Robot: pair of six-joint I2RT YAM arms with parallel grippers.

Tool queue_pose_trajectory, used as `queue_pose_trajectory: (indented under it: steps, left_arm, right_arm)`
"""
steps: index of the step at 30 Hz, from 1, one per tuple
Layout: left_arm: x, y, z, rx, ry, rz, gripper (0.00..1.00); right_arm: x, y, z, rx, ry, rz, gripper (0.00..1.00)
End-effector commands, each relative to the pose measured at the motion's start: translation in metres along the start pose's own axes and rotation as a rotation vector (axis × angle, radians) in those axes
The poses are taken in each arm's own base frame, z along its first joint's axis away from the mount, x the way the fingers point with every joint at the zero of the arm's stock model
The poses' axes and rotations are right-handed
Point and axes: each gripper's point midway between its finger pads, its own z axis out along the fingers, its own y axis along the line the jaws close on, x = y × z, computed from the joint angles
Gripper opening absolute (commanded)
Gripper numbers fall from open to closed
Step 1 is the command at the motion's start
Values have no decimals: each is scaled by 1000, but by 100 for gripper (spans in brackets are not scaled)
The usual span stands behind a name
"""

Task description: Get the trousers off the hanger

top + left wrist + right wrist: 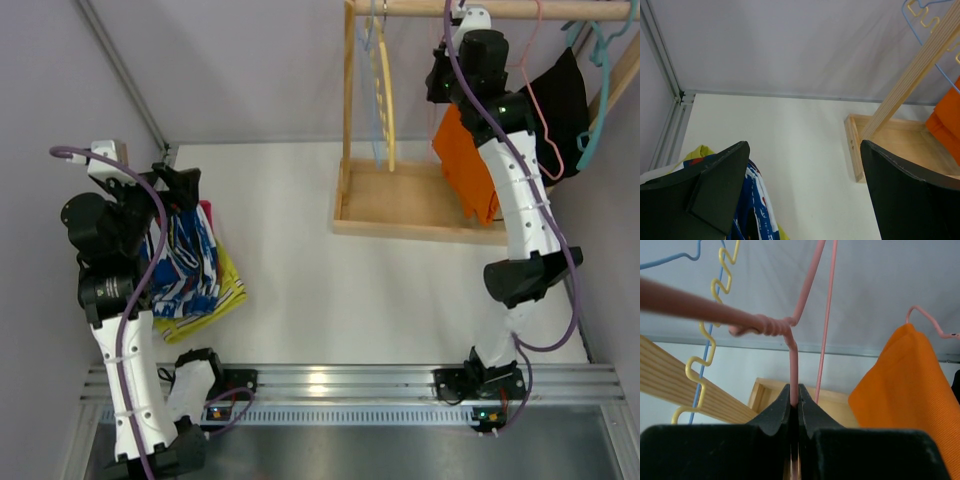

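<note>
a robot lab cell: plain grey walls (250, 70), white table (300, 260), aluminium mounting rail (350, 380).

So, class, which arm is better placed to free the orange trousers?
Right. The right gripper is shut on the pink hanger beside the trousers; the left gripper sits open over the clothes pile.

Two robot arms (125, 340) (520, 200), one wooden rack (400, 205), five wire hangers (388, 110) (376, 140) (793, 365) (584, 150), two hanging garments (468, 170) (560, 100), one pile of clothes (195, 265)

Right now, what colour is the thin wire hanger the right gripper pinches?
The wire hanger is pink; clearest in right wrist view.
</note>
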Motion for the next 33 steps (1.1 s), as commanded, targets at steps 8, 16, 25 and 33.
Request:
queue_pose_trajectory:
  steps: [8, 16, 25, 33]
  left_arm:
    - [-10, -3, 0, 12, -52, -3, 98]
    - [-10, -3, -1, 9, -54, -2, 99]
    - [-13, -5, -4, 12, -64, 8, 99]
    - [-12, -6, -7, 15, -66, 12, 99]
  right_arm:
    - [-35, 16, 5, -37, -127, -16, 0]
    - [-30, 39, 12, -86, -129, -41, 0]
    - [-15, 69, 23, -148, -106, -62, 0]
    - [-7, 88, 31, -186, -104, -74, 0]
